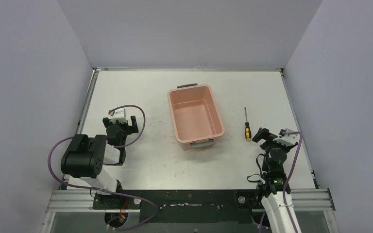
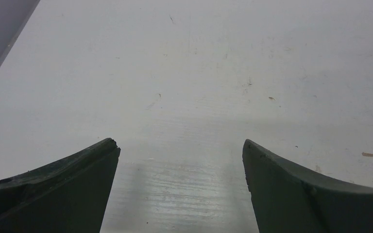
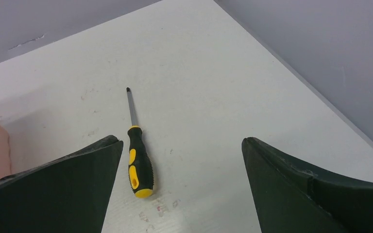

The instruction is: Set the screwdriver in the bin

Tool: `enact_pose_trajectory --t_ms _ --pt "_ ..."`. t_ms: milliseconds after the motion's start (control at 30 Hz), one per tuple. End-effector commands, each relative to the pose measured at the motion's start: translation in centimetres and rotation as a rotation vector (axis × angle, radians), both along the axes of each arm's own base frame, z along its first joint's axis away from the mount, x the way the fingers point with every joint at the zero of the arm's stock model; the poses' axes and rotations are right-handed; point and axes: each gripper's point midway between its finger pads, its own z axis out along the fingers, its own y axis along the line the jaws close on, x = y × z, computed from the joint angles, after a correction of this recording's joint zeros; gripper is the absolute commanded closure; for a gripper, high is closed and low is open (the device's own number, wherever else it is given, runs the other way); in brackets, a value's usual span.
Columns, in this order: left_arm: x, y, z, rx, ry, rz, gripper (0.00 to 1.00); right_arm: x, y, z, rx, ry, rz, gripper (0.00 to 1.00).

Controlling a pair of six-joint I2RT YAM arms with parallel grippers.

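Top external view: we see the task not yet begun. The screwdriver [image 1: 246, 127] lies flat on the table [image 1: 141, 92] between the bin [image 1: 196, 119] and the right edge. Its tip points toward the far edge, and it sits just beyond our right gripper [image 1: 273, 137]. The bin, a smooth pink plastic tub with rounded corners and grey handles, sits midway across, nearer the far edge, with nothing in it. Our left gripper [image 1: 121, 125] rests by the left edge. We judge the whole pick and drop remains.

Left wrist view: our fingers are spread wide over scuffed white tabletop, holding nothing.

Right wrist view: the dark, curved fingers [image 3: 77, 184] stand wide apart, empty. The screwdriver lies just ahead, close to the left-hand finger, with a thin metal shaft and a ribbed black-and-yellow handle. A sliver of pink bin shows at the left.
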Motion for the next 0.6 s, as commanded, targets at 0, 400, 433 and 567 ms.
enact_pose_trajectory --t_ms 0,400,433,567 --pt "0.9 0.0 1.7 0.001 -0.061 0.005 0.03 0.9 0.5 4.3 0.002 -0.087 0.029 0.00" --pt "0.9 0.0 1.7 0.000 -0.061 0.006 0.03 8.5 2.9 9.0 0.036 0.379 0.158 0.00" --pt "0.9 0.0 1.7 0.000 -0.061 0.005 0.03 9.1 3.2 8.1 0.044 0.460 0.174 0.00" --pt "0.9 0.0 1.7 0.000 -0.062 0.004 0.03 10.4 4.3 3.8 0.079 0.750 0.239 0.00"
